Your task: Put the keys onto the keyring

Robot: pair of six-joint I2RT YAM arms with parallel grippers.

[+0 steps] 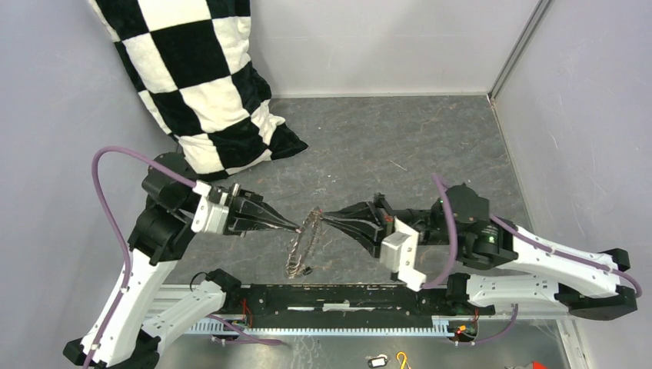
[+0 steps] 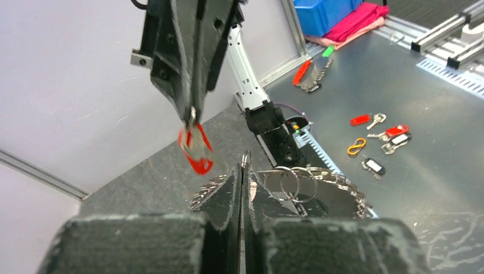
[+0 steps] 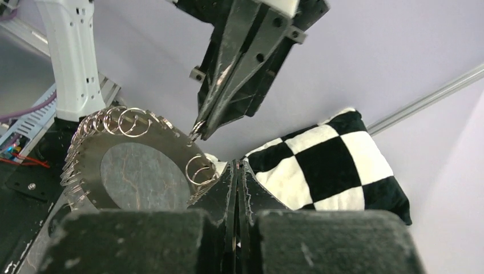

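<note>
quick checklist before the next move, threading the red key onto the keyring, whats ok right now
1. Left jaws shut on the keyring: ok, gripping at its fringed edge.
2. Right jaws shut on the red key: ok, it dangles from their tips.
3. Keyring upright between the two arms: ok.
4. Red key on the keyring: not ok, it looks apart from the keyring in the left wrist view.
5. Black key found: ok.
</note>
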